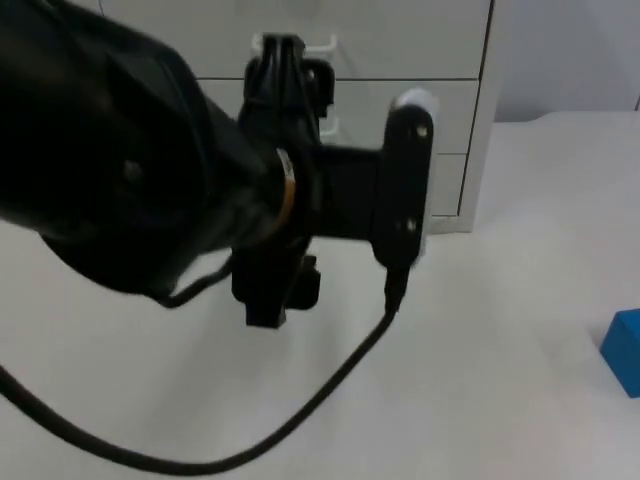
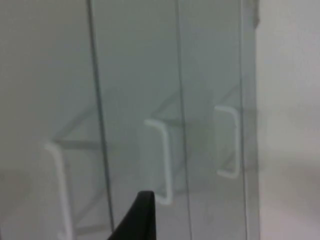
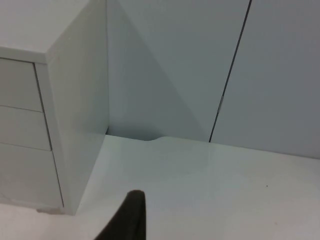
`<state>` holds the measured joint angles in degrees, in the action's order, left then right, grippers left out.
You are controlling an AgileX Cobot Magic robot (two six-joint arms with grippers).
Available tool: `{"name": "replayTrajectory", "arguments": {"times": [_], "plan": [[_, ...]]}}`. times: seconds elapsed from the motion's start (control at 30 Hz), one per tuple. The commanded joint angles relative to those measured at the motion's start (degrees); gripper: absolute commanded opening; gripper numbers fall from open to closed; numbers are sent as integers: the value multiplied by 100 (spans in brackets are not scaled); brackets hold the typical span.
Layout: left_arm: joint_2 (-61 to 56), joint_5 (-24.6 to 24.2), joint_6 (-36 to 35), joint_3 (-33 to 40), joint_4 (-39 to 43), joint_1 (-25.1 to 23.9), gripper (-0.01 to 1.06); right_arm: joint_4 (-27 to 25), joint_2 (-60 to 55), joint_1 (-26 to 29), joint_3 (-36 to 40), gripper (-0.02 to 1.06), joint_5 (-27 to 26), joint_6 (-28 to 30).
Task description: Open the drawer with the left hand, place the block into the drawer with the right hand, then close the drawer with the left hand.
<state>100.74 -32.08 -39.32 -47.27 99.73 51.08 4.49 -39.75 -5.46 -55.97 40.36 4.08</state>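
Note:
A white drawer cabinet (image 1: 455,110) stands at the back of the table, with three drawer fronts that look flush and shut. My left gripper (image 1: 285,58) reaches toward the cabinet front, close to the white handles (image 1: 322,44). The left wrist view faces the fronts, where three white handles (image 2: 162,160) stand a short way ahead of my left gripper (image 2: 139,216). A blue block (image 1: 625,350) lies on the table at the far right edge. My right gripper (image 3: 127,217) waits over the table beside the cabinet's side wall (image 3: 75,125).
The bulky black left arm (image 1: 120,160) covers much of the table's left half in the top view. A grey partition wall (image 3: 200,65) rises behind the cabinet. Bare white table top (image 1: 500,330) lies between the cabinet and the block.

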Motion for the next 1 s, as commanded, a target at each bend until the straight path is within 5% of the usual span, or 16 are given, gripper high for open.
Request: {"name": "replayTrajectory", "arguments": {"times": [0.0, 0.23, 0.6, 0.97], "plan": [[256, -346, -183, 19, 22, 88, 98, 34, -2, 22, -44, 103, -62, 40], [1072, -1302, -735, -392, 22, 99, 98, 34, -2, 9, -44, 103, -75, 40], [1407, -876, -2183, -613, 22, -243, 98, 34, -2, 9, -44, 103, -75, 40], [1728, -446, -2272, -1137, 22, -389, 98, 34, -2, 9, -44, 103, -66, 27]]}}
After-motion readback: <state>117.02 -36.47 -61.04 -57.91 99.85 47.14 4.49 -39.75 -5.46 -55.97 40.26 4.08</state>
